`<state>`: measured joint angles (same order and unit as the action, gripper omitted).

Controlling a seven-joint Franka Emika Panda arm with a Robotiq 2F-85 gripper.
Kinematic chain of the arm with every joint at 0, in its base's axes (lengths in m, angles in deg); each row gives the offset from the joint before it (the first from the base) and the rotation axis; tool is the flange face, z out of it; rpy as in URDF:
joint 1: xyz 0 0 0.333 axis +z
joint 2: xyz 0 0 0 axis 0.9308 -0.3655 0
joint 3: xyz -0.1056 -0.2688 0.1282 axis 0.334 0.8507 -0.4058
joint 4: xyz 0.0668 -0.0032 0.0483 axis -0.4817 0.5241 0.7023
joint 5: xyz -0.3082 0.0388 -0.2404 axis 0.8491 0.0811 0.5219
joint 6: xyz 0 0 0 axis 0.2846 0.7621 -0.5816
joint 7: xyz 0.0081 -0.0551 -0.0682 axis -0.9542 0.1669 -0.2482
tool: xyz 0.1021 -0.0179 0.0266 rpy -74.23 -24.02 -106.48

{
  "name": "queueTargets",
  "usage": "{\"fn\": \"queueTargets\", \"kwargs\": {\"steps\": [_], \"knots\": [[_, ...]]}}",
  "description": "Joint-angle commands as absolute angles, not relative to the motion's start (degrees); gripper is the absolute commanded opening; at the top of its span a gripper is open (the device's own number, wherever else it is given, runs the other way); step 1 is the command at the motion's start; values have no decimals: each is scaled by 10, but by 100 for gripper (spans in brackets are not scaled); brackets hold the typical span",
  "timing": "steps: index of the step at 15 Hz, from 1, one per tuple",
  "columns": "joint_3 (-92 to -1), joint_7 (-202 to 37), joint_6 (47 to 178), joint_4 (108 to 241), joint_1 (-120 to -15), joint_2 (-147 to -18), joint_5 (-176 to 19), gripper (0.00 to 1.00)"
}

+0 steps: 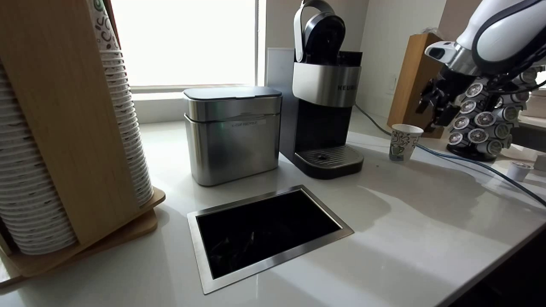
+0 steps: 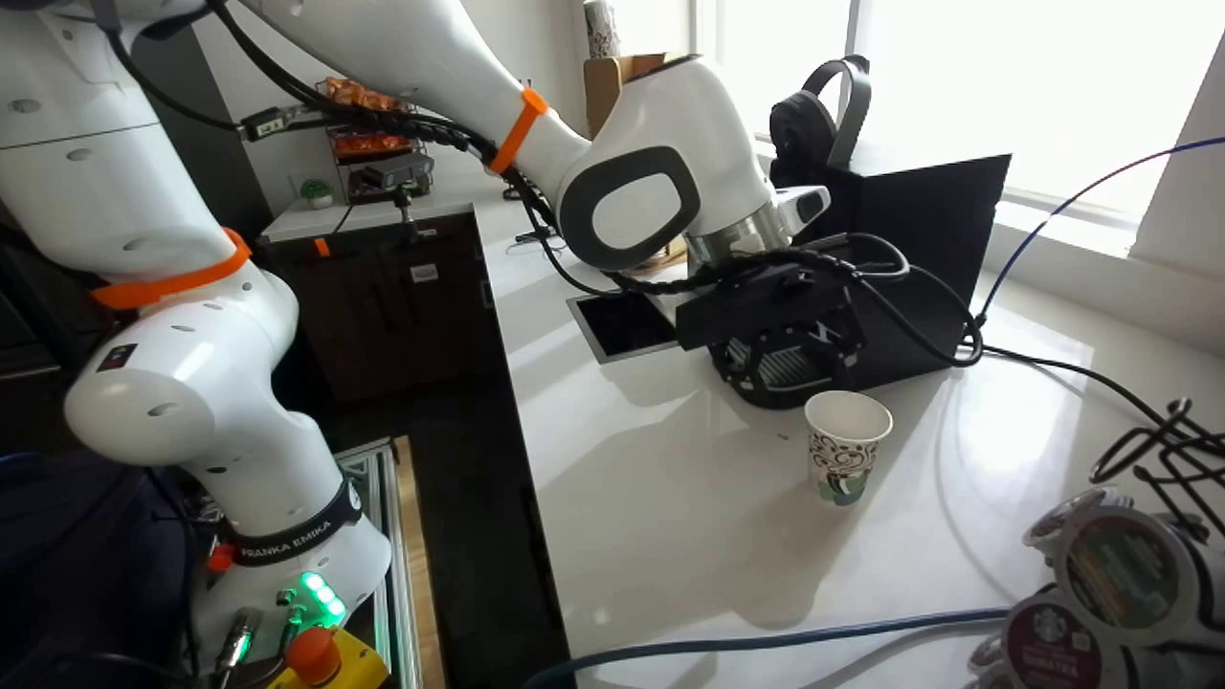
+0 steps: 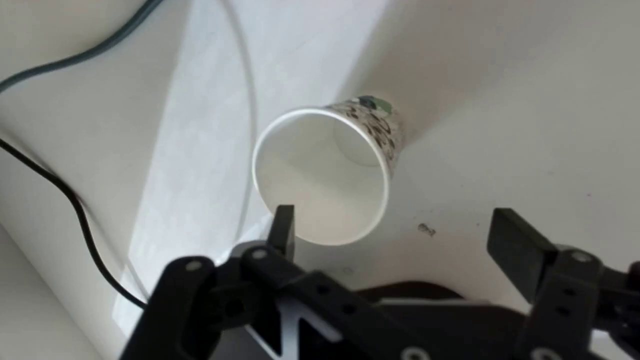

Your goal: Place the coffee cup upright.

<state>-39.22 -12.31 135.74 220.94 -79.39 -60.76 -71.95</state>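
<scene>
Reading the wrist view from left to right, we meet first a black cord (image 3: 75,200) on the table (image 2: 651,536); a low sweep of the tool (image 3: 395,230) to that side might catch it. Next comes the near finger (image 3: 283,227), which overlaps the rim of the coffee cup (image 3: 320,170); were the tool lowered along this line, we would expect that finger to strike the rim or dip inside, and a light paper cup would readily topple. The cause would be poor centring: the coffee cup lies toward the left of the gap, while the opposite finger (image 3: 520,250) stands well apart from it, so closing now might push rather than grip. Since the coffee cup stands upright on the table, near the coffee machine (image 1: 326,85) but not touching it, we judge the aim met and its undoing the chief hazard. As for pose, in an exterior view the arm (image 2: 450,67) rises at the left, reaches rightward over the table and bends downward, so that the tool hangs in front of the coffee machine; its jaws are spread wide with nothing between them, and in both exterior views we see its tips above the rim.
</scene>
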Motion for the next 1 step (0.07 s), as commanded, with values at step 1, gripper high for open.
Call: {"fn": "queueTargets", "kwargs": {"steps": [1], "knots": [[-388,-92,1335,2216,-778,-591,-746,100]]}}
